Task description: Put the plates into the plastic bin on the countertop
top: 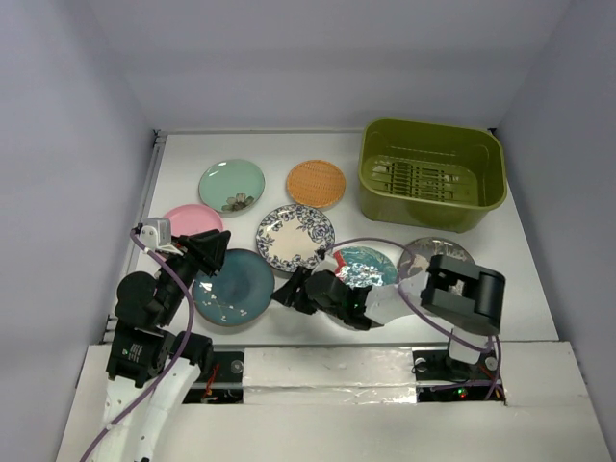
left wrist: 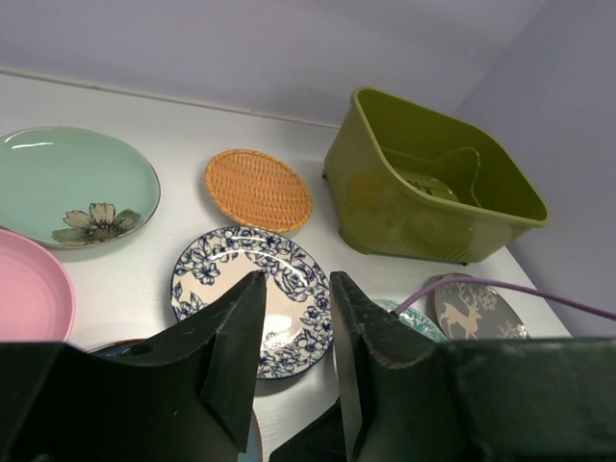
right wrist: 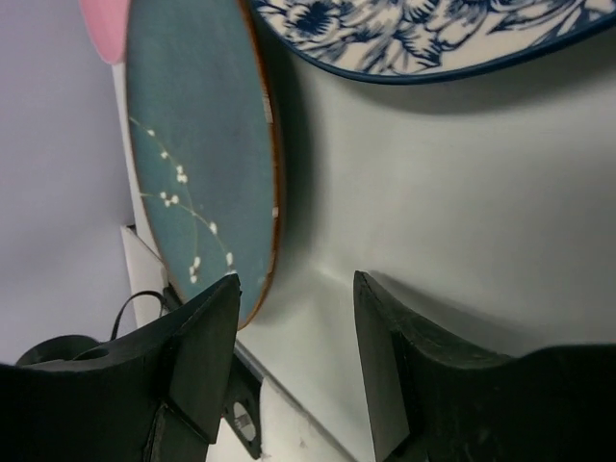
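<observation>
The top view alone shows all 7 round plates [top: 232, 186] flat on the white countertop [top: 274, 159], outside the olive-green plastic bin [top: 433, 173]. The right wrist view shows the right gripper [right wrist: 296, 279] half open and empty, its finger just beside the dark teal plate [right wrist: 192, 144]. The left gripper [left wrist: 298, 284] is narrowly parted and empty.

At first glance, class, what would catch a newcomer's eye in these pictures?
The olive-green bin at the far right corner of the white counter stands out first, with nothing in it. Seven round plates lie spread over the counter beside it, from the orange plate at the back to the dark teal plate near the front. The left gripper hangs partly open high and the right gripper half open low over the near plates.
</observation>
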